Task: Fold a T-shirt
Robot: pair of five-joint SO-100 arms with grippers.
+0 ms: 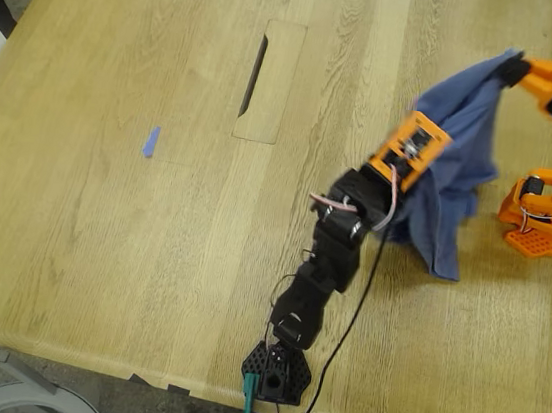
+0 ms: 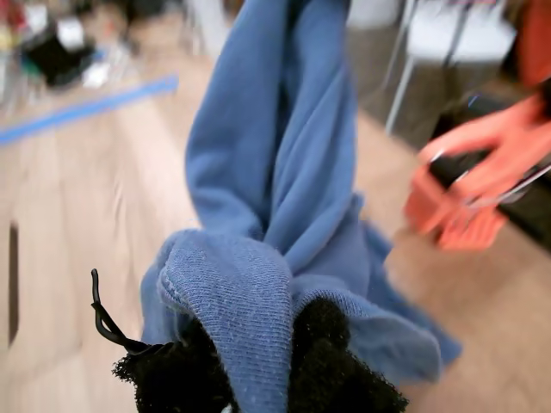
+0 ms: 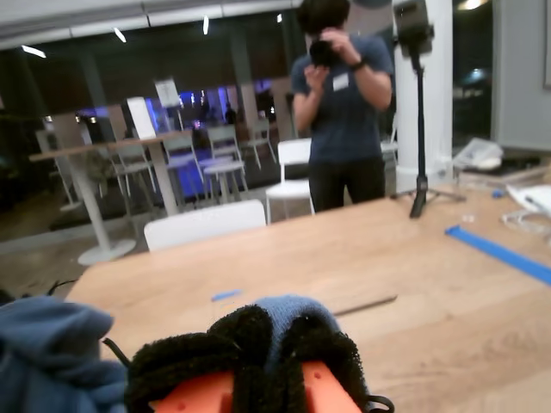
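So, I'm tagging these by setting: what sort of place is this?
Probably a shared workspace or cafeteria-like hall, not a home: beyond the wooden table stand rows of white chairs and other tables, and a person stands beside a tripod.

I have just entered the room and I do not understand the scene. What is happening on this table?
Two robot arms are holding up a blue T-shirt above the wooden table. My first gripper is shut on a bunched part of the cloth, and my second gripper pinches another part. The shirt hangs crumpled between them, not yet folded. A person stands beyond the table.
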